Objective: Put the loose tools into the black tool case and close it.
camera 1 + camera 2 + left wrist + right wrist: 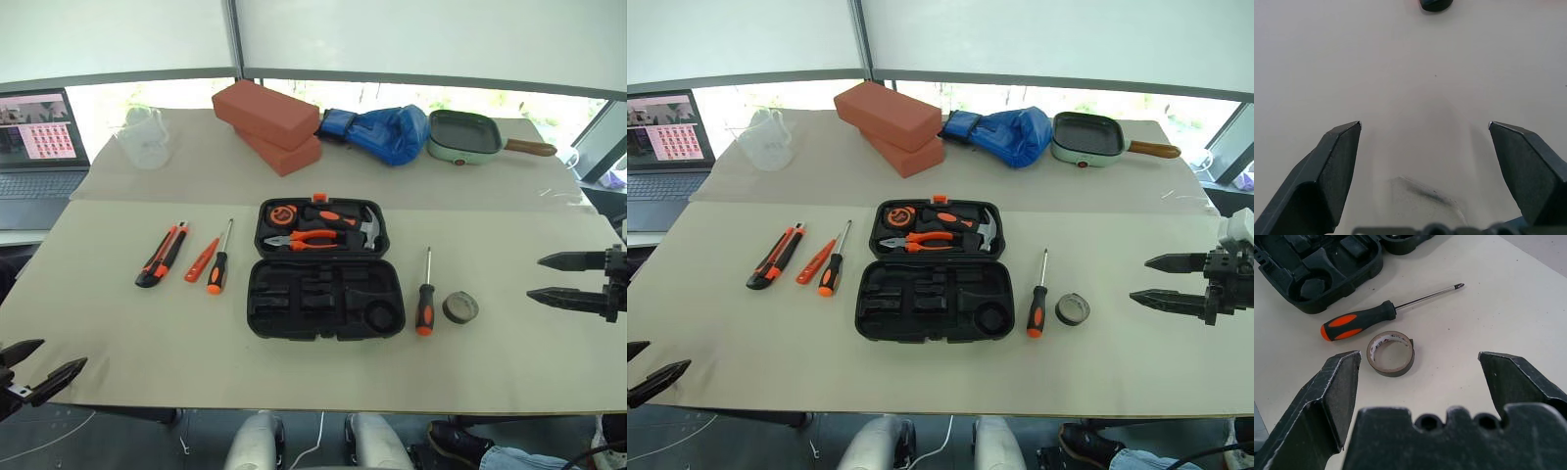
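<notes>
While both arms hang out past the bench [118, 362] sides, the stock lies as follows.

Item 1: black tool case [323, 294], open flat at bench centre, lid half away from me. Lid holds orange-handled pliers [304, 238], a hammer [367, 228] and a round tape measure [283, 212]; an orange latch [319, 198] sits on its far edge. The near half shows bare moulded slots.

Item 2: utility knife [162, 255], orange and black, on the bench well to the left of the case.

Item 3: two screwdrivers just right of the knife, an all-orange one [203, 259] and an orange-and-black one [219, 262], lying side by side, shafts pointing away from me.

Item 4: third screwdriver [425, 299], just right of the case, handle toward me, tip away.

Item 5: tape roll [460, 307], dark grey, lying flat just right of that screwdriver, apart from it.

Item 6: my left gripper [34, 364], spread wide and holding nothing, low at the near left corner of the bench.

Item 7: my right gripper [551, 277], spread wide and holding nothing, at the right edge, fingers aimed toward the tape roll, well apart from it.

Other stock, far bench: laptop [34, 147], clear measuring jug [145, 137], two red bricks [269, 122], blue boxing glove [387, 130], green square pan [468, 137].
</notes>
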Motion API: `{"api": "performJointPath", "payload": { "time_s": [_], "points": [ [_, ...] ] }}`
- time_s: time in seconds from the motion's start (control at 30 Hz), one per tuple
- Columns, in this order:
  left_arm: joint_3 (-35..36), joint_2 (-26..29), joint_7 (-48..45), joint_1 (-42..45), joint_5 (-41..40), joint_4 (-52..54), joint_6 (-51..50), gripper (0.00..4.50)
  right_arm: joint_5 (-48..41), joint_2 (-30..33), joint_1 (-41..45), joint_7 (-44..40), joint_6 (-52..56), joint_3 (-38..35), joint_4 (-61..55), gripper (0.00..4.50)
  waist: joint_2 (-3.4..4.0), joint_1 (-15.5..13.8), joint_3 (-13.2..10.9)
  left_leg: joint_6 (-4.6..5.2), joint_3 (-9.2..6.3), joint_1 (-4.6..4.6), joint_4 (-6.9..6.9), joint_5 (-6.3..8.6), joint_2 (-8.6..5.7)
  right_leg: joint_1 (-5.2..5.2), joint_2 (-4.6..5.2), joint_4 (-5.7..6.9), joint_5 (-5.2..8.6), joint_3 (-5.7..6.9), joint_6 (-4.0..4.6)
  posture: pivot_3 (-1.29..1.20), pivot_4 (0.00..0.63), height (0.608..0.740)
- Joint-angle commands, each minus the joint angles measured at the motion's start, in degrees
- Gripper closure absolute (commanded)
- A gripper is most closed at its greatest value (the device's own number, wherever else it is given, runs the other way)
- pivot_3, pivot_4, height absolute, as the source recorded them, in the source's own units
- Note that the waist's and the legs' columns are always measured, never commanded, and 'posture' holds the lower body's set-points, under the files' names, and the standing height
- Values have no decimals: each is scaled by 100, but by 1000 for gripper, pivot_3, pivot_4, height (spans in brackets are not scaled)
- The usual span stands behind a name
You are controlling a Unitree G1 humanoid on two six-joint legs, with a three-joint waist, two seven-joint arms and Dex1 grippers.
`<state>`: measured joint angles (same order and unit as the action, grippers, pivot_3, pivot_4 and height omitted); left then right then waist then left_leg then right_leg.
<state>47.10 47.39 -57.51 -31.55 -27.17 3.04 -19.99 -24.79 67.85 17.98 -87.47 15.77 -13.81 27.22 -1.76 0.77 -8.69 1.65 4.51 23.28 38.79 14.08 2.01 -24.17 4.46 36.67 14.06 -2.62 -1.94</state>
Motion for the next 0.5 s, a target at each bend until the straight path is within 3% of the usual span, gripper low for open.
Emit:
{"api": "performJointPath", "payload": {
  "time_s": [0.03,0.2,0.33,0.5],
  "points": [
    [112,115,-8,48,-30,148,-77,0,31,-20,46,-56,-228,-130,68,30,0,0,0,0,0,0,0,0,0,0,0,0,0,0,0,0,150,738],
    [-146,243,393,429,106,242,-439,0,154,-188,-94,204,-665,-281,186,30,0,-27,0,0,0,-2,2,0,-3,5,1,2,-3,3,-6,0,150,738],
    [-488,403,1073,1149,-899,1785,-2131,0,-12,-299,-120,529,-514,-498,-305,30,-2,-45,-1,1,-1,3,6,-1,-5,4,1,6,-9,0,-16,0,150,738],
    [-1074,629,2187,2376,-1544,2584,-3838,0,-475,-349,-490,665,135,-737,-1694,30,-1,-10,-1,0,-5,1,4,0,-4,6,-5,15,-12,-3,-20,0,150,738]
  ]
}}
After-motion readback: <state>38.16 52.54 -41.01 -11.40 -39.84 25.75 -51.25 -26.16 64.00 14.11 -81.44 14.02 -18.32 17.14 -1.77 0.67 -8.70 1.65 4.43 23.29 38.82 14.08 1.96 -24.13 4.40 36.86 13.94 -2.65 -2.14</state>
